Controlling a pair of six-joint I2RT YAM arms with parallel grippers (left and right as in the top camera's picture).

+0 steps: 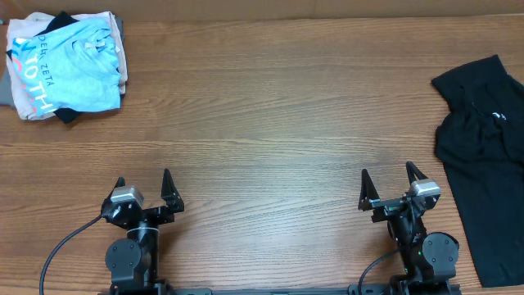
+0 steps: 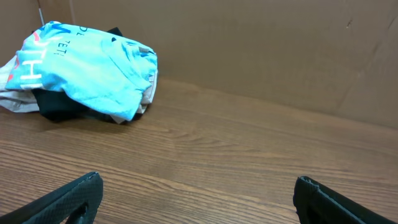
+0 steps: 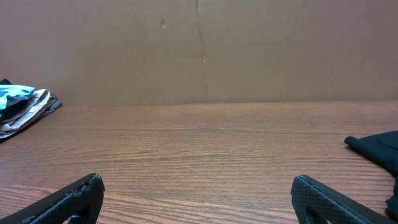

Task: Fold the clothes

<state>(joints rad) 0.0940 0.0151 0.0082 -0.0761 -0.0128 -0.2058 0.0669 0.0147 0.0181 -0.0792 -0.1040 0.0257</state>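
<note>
The clothes, a black T-shirt [image 1: 485,156] with a small white mark, lie crumpled at the table's right edge, partly cut off by the frame. A corner of the T-shirt [image 3: 378,147] shows at the right of the right wrist view. My right gripper [image 1: 386,178] stands open near the front edge, just left of the shirt and apart from it, with only bare wood between its fingers [image 3: 198,183]. My left gripper [image 1: 144,183] is open at the front left, far from the shirt, also over bare wood [image 2: 198,183].
A pile of folded garments topped by a light blue shirt with white lettering [image 1: 70,64] sits at the back left corner, seen too as the blue shirt [image 2: 87,68] in the left wrist view. A brown wall [image 3: 199,50] backs the wooden table [image 1: 270,123].
</note>
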